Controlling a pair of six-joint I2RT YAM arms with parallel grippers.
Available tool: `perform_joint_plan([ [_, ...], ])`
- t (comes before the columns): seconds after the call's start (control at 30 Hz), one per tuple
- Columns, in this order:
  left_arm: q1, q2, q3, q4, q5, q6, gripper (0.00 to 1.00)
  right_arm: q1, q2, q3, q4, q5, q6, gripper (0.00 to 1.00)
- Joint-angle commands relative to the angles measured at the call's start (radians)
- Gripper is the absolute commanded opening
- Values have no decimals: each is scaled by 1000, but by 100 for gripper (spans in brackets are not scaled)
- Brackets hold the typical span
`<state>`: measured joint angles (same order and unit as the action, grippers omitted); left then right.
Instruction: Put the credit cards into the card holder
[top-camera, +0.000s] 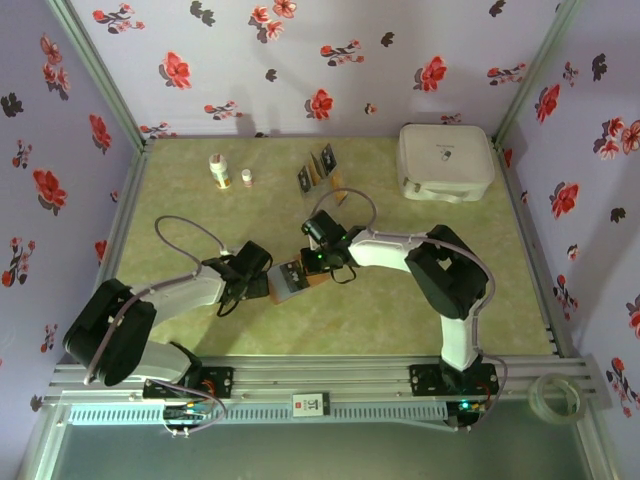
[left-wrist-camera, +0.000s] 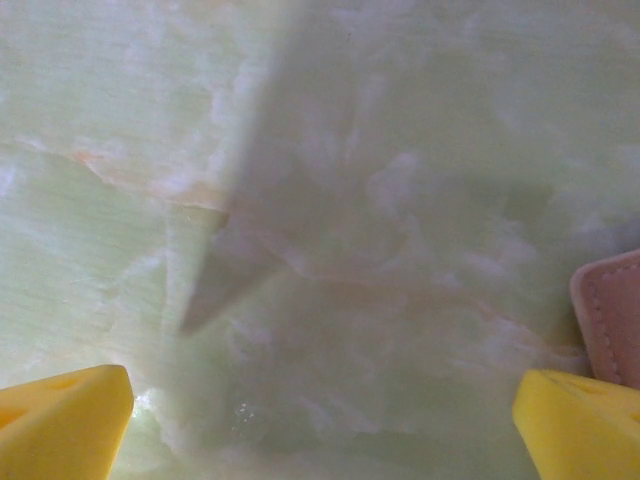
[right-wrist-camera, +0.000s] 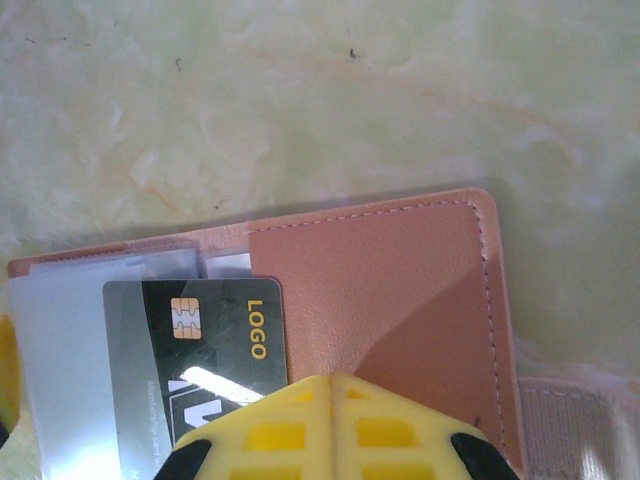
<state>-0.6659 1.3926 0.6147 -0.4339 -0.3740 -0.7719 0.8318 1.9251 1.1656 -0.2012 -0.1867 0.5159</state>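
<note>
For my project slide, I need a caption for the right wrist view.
Shut yellow fingers at a dark LOGO card lying on the brown card holder, pale green table beneath.

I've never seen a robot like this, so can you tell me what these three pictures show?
These are two robot arms bolted to a green table. One picture looks down from above. The other two come from little cameras on each wrist, so you see yellow fingers. The left gripper is wide open, holding nothing. The right gripper is shut, its tips over a black credit card lying on the brown card holder. Farther back stand a white case, two small bottles and a rack of cards.
</note>
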Motion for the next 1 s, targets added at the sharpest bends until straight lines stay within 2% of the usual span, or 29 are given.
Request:
perform_joint_plan([
  [0.0,-4,38,4,0,-7,26,100,14,19,29,-24,-11,-1,1],
  [0.97,-8,60,10,10,-1,26,100,97,40,86,-21,-72,28,0],
])
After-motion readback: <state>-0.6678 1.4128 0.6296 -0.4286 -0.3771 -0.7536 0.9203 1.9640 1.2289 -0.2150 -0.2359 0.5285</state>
